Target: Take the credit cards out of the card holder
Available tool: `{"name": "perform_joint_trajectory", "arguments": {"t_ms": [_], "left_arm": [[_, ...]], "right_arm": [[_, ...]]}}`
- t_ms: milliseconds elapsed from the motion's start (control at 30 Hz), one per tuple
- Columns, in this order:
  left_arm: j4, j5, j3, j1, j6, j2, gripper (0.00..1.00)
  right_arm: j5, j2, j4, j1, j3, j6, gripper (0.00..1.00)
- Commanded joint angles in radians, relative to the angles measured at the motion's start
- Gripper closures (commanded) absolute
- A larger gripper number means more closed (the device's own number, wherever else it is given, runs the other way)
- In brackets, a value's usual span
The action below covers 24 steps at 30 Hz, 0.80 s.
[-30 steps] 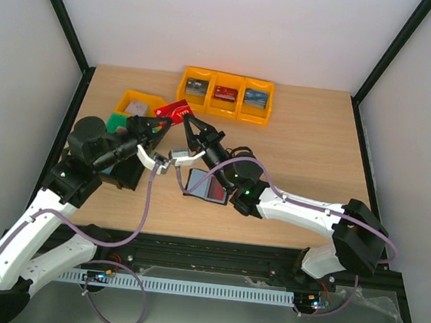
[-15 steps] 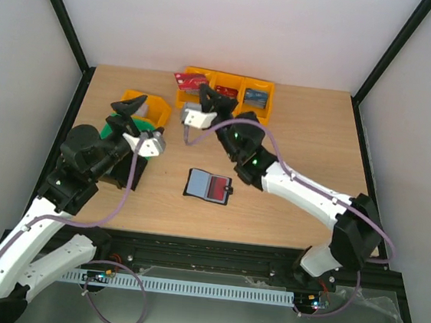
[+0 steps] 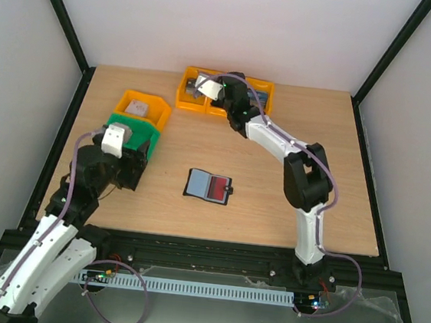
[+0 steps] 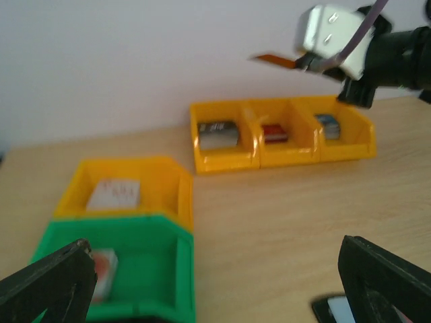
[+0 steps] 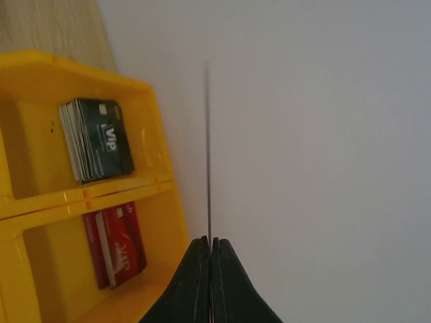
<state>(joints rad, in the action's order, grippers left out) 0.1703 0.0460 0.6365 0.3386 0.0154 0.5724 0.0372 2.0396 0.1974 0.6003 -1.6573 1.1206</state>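
The right gripper (image 5: 210, 245) has its fingers pressed shut on the lower edge of a credit card (image 5: 207, 148). The card stands straight out beyond the tips and shows only as a thin line in the wrist view; the left wrist camera shows it red-orange. To the left of those fingers sits a yellow three-part bin (image 5: 151, 134), with a stack of dark cards (image 5: 97, 138) in one compartment and a stack of red cards (image 5: 118, 245) in the next. From above, these fingers hang over the left end of that bin, at the far edge of the table (image 3: 352, 183). The left gripper (image 4: 214, 243) has its fingers spread wide with nothing between them. Ahead of them and to their left lie a green bin (image 4: 182, 269) and, just behind it, a single yellow bin (image 4: 182, 195). The card holder (image 3: 209, 185) lies open and flat on the table, showing a grey-blue half and a red half. It is well apart from the right gripper's fingers. In the left wrist view one corner of it shows just inside the right-hand finger.
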Motion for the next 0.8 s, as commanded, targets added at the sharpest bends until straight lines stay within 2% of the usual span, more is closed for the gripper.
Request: {"name": "perform_joint_trajectory", "arguments": {"t_ms": [0,200,367,667,767], "left_arm": [[-0.052,0.006,-0.132,-0.070,-0.330,-0.055,0.01],[-0.122,-0.046,-0.262,-0.189,-0.468,-0.114,0.01],[-0.141,-0.041,-0.327,-0.269,-0.502,-0.146,0.01],[-0.170,-0.055,-0.355,-0.299,-0.511,-0.149,0.01],[-0.175,-0.054,-0.359,-0.300,-0.511,-0.148,0.01]], "right_arm": [[-0.069,0.114,-0.095,-0.052,-0.152,-0.099,0.99],[-0.075,0.261,-0.120,-0.091,-0.270,-0.117,0.99],[-0.016,0.351,-0.130,-0.124,-0.322,-0.104,0.99],[0.157,0.539,-0.146,-0.146,-0.525,-0.098,0.98],[0.202,0.557,-0.140,-0.147,-0.530,-0.097,0.99]]}}
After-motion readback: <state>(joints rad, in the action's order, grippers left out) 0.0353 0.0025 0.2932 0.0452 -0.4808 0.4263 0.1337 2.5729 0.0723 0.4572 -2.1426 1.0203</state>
